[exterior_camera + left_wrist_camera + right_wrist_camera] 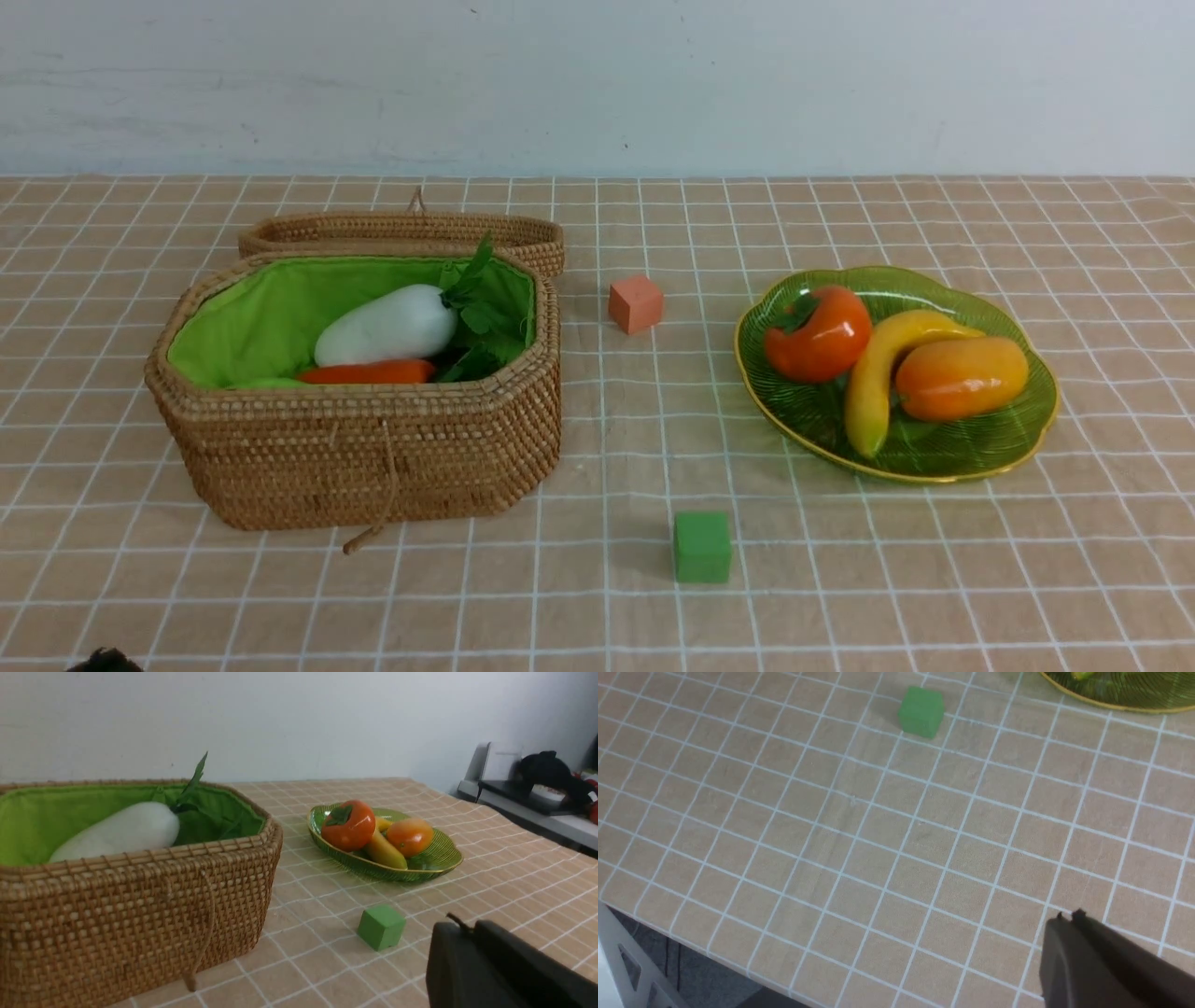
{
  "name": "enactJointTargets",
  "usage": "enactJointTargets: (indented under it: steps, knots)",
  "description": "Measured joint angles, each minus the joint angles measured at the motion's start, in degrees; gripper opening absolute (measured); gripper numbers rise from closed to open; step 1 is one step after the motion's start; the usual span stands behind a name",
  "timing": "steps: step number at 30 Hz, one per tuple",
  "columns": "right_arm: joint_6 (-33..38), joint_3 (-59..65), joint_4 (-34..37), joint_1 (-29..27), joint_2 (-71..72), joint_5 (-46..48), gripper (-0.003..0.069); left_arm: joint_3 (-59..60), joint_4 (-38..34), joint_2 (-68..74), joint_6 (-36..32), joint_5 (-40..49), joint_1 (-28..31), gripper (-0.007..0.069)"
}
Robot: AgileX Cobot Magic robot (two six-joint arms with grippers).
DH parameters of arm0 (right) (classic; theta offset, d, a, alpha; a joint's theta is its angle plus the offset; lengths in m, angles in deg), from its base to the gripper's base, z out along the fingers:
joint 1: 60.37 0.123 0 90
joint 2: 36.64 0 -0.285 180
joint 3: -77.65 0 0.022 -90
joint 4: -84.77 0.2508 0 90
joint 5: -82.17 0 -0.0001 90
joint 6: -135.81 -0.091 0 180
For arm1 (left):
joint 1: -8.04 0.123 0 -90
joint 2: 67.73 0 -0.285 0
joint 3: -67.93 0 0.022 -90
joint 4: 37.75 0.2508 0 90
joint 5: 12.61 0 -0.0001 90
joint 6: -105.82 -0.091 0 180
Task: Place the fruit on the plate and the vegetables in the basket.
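The wicker basket (373, 457) stands at the left with its lid folded back. In its green lining lie a white radish (385, 325), an orange carrot (369, 372) and a sliver of a green vegetable (271, 383). On the green plate (934, 448) at the right rest a persimmon (822, 334), a banana (873, 383) and a mango (962, 377). My left gripper (462, 926) is shut and empty, well above the cloth near the basket (117, 914). My right gripper (1068, 917) is shut and empty too, over bare cloth near the table's front edge.
An orange-pink cube (636, 302) sits between basket and plate. A green cube (702, 547) lies nearer the front, seen also as the green cube (921, 711) in the right wrist view. The table edge (691, 947) runs close to my right gripper.
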Motion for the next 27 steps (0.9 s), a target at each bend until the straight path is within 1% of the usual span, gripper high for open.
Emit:
enactJointTargets:
  steps: [4,6,9,10,11,12,13,14,15,16,17,19,20,21,23,27]
  knots:
    - [0.0,0.2,-0.7,-0.2,1.1,0.3,-0.0007,0.6,0.0,0.0,0.0,2.1,0.0,0.0039]
    - [0.1,1.2,-3.8,-3.4,2.6,-1.0,-0.0007,0.6,0.0,0.0,0.0,3.0,0.0,0.0039]
    - [1.8,5.5,-6.2,-9.4,5.9,-6.8,-0.0010,0.6,0.0,0.0,0.0,4.1,0.0,0.0041]
    - [2.1,6.1,-6.4,-10.2,6.4,-7.5,-0.0010,0.6,0.0,0.0,0.0,4.2,0.0,0.0041]
    - [4.6,11.3,-6.5,-16.2,10.7,-15.3,-0.0016,0.6,0.0,0.0,0.0,4.9,0.0,0.0043]
    - [6.2,16.8,-6.2,-20.6,14.5,-20.9,-0.0017,0.6,0.0,0.0,0.0,5.2,0.0,0.0046]
    - [7.9,22.1,-6.0,-23.9,17.8,-27.0,-0.0018,0.6,0.0,0.0,0.0,5.4,0.0,0.0048]
    - [8.5,24.3,-6.0,-24.6,18.5,-29.3,-0.0018,0.6,0.0,0.0,0.0,5.4,0.0,0.0048]
    - [10.5,32.2,-6.0,-29.4,24.6,-38.5,-0.0018,0.6,0.0,0.0,0.0,5.6,0.0,0.0050]
    - [11.2,38.9,-6.0,-31.2,27.7,-43.3,-0.0018,0.6,0.0,0.0,0.0,5.6,0.0,0.0050]
    - [11.2,43.0,-5.9,-32.3,30.0,-47.1,-0.0018,0.6,0.0,0.0,0.0,5.6,0.0,0.0052]
    - [10.8,47.6,-5.8,-33.2,32.6,-49.9,-0.0018,0.6,0.0,0.0,0.0,5.6,0.0,0.0054]
    - [9.1,53.4,-5.8,-34.0,35.9,-52.7,-0.0018,0.6,0.0,0.0,0.0,5.7,0.0,0.0057]
    - [7.8,56.5,-5.8,-34.2,37.3,-53.7,-0.0018,0.6,0.0,0.0,0.0,5.7,0.0,0.0057]
    - [5.7,58.6,-5.8,-34.3,38.0,-52.8,-0.0018,0.6,0.0,0.0,0.0,5.7,0.0,0.0060]
    - [4.9,58.9,-5.8,-34.3,38.1,-51.5,-0.0018,0.6,0.0,0.0,0.0,5.8,0.0,0.0064]
